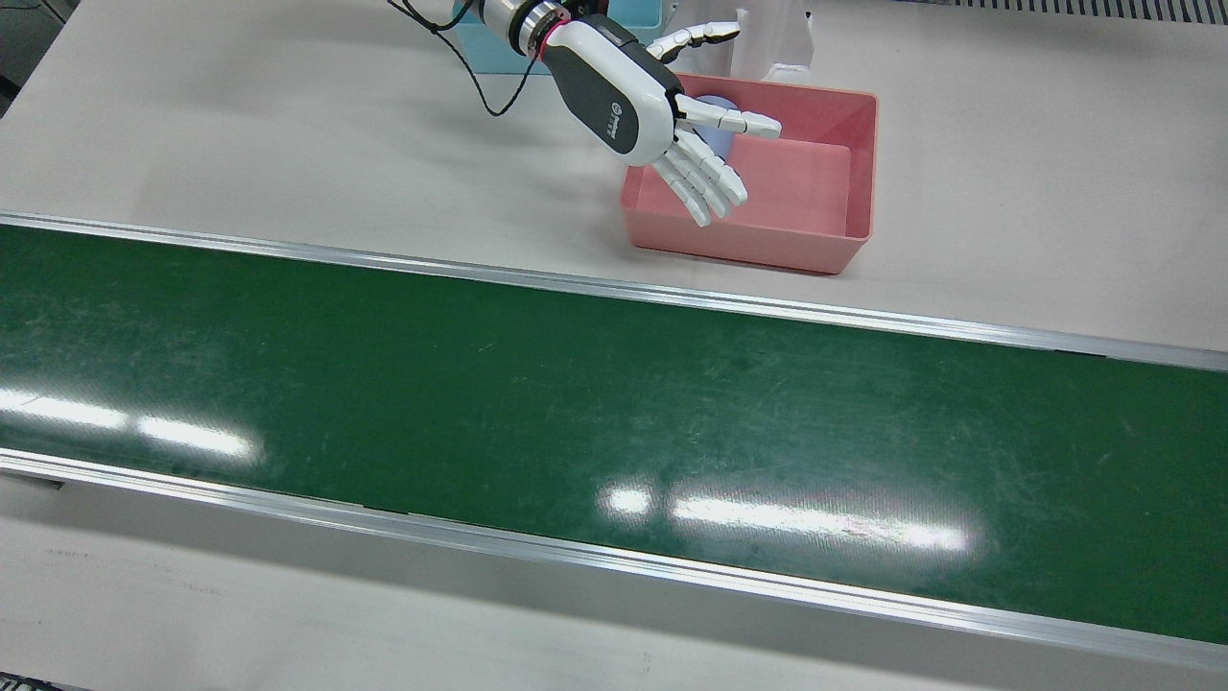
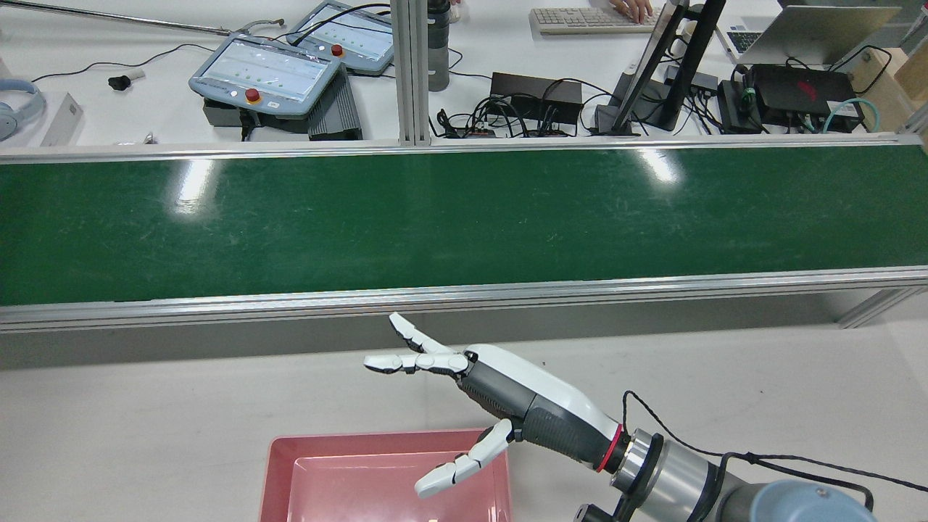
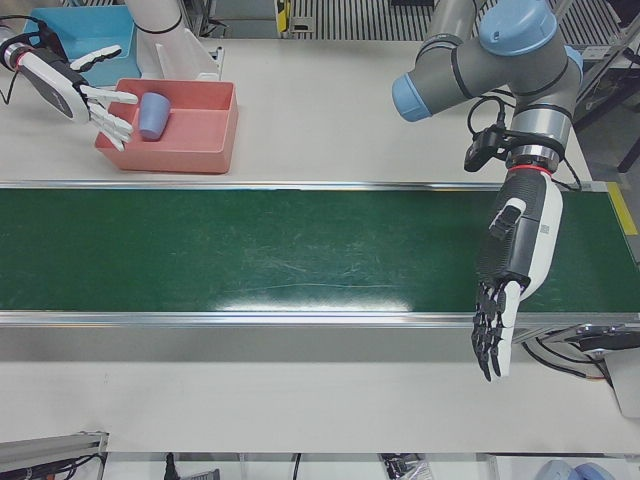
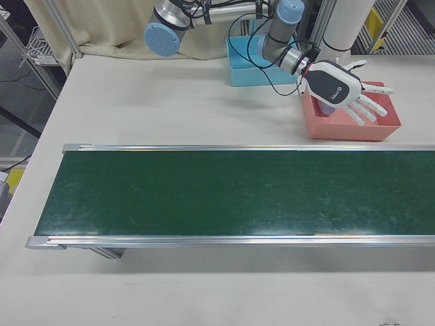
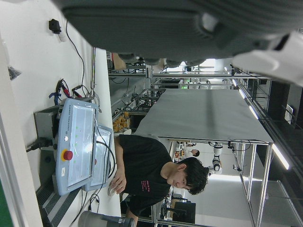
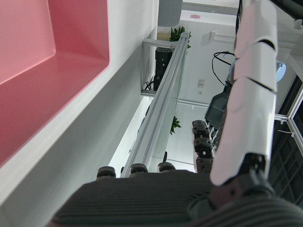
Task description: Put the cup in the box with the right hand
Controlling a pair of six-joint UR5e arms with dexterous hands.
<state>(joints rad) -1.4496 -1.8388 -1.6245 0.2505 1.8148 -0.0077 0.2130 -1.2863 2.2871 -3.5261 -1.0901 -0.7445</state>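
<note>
A pale blue cup (image 1: 718,134) sits inside the pink box (image 1: 861,182), in the corner nearest the right arm. It also shows in the left-front view (image 3: 152,115). My right hand (image 1: 638,101) is open with its fingers spread, holds nothing, and hovers over that corner of the box just above the cup. In the rear view the right hand (image 2: 500,395) reaches over the box (image 2: 279,471), and the cup is out of sight there. My left hand (image 3: 508,285) is open and empty, fingers pointing nearly level out past the conveyor's front edge, far from the box.
A green conveyor belt (image 1: 576,413) with metal rails crosses the table between the box and the operators' side. A blue bin (image 3: 70,30) stands behind the box, next to the right arm's white pedestal (image 1: 782,38). Controllers and cables lie beyond the belt (image 2: 268,72).
</note>
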